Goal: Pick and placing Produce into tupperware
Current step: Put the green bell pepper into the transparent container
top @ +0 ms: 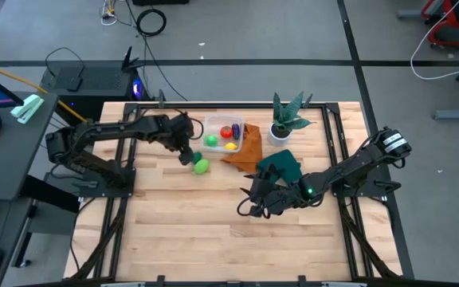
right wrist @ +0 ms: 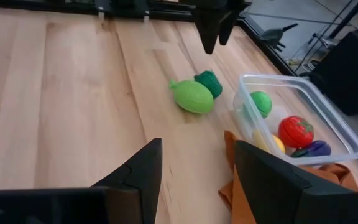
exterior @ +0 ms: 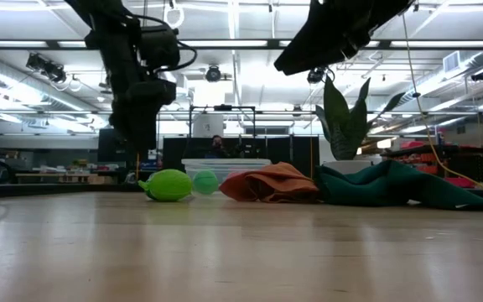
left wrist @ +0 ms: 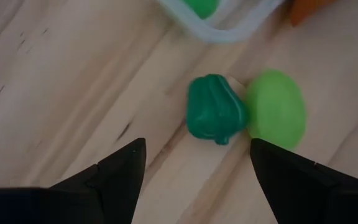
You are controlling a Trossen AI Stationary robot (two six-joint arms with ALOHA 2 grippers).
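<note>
My left gripper (left wrist: 191, 163) hangs open and empty just above the dark green pepper (left wrist: 215, 109), which touches the light green fruit (left wrist: 276, 109) on the table (top: 213, 231), just beside the tupperware (top: 223, 131) near the far edge. The tupperware holds green, red, yellow and purple pieces. My right gripper (right wrist: 194, 168) waits half open, empty, near the middle of the table.

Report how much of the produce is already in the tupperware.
Done: green, red, yellow and purple pieces lie in the tupperware. In hand: nothing; the open left end effector hovers over the dark green pepper. Left: it and the light green piece, touching on the table.
</note>
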